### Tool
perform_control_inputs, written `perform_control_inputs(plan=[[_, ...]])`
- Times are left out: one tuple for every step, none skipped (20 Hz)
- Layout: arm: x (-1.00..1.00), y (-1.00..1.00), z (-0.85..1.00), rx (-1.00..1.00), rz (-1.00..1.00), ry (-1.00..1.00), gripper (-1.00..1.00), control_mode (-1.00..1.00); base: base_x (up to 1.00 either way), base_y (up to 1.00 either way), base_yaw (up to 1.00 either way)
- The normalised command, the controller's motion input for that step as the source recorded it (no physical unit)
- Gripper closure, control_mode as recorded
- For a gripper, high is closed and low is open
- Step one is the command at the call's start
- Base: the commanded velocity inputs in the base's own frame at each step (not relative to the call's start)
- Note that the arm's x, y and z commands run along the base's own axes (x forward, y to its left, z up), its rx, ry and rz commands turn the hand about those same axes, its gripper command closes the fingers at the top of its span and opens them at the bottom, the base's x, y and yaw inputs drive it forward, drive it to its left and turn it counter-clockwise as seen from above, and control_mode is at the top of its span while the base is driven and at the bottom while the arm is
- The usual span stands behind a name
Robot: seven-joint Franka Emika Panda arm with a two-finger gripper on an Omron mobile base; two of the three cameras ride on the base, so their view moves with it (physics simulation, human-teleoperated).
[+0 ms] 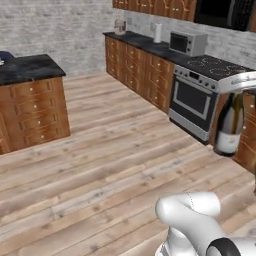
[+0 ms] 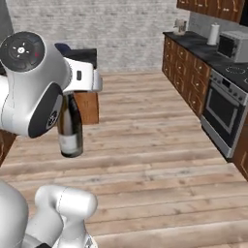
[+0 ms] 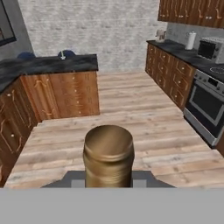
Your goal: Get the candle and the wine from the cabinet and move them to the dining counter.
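The wine (image 1: 229, 126) is a dark bottle with a pale label, hanging upright above the wood floor. My gripper (image 1: 236, 94) is shut on its neck. From the other side, the wine (image 2: 70, 127) hangs below my white hand, partly behind the arm. The hand view looks out over its gold-tan foil top (image 3: 108, 151). The dining counter (image 1: 31, 68), black-topped with a wood base, stands ahead to the left, apart from the bottle. On the counter's far edge sits a small white-based object (image 3: 63, 55) that looks like the candle. The cabinet is out of view.
A run of wood base cabinets with a black top (image 1: 142, 42) lines the right wall, with a microwave (image 1: 187, 43) and a steel oven (image 1: 192, 102). Blue stools (image 3: 26, 55) show behind the island. Open wood floor (image 1: 110, 150) lies between.
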Motion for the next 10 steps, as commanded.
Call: perform_control_inputs(plan=[[0.00, 0.00, 0.00, 0.00, 0.00, 0.00, 1.00, 1.00, 0.94, -0.76, -0.09], [0.00, 0.00, 0.00, 0.00, 0.00, 0.00, 1.00, 1.00, 1.00, -0.78, -0.08], [0.00, 0.00, 0.00, 0.00, 0.00, 0.00, 1.00, 1.00, 1.00, -0.57, -0.05], [0.00, 0.00, 0.00, 0.00, 0.00, 0.00, 1.00, 1.00, 1.00, -0.10, 0.00], [0.00, 0.00, 0.00, 0.00, 0.00, 0.00, 1.00, 1.00, 1.00, 0.00, 0.00], [0.00, 0.00, 0.00, 0.00, 0.00, 0.00, 1.00, 1.00, 1.00, 0.05, 0.03], [0.00, 0.00, 0.00, 0.00, 0.00, 0.00, 1.00, 1.00, 1.00, 0.00, 0.15], [0.00, 0.00, 0.00, 0.00, 0.00, 0.00, 1.00, 1.00, 1.00, 0.00, 0.20], [0.00, 0.00, 0.00, 0.00, 0.00, 0.00, 1.00, 1.00, 1.00, 0.19, 0.22], [0.00, 0.00, 0.00, 0.00, 0.00, 0.00, 1.00, 1.00, 1.00, 0.25, 0.25]])
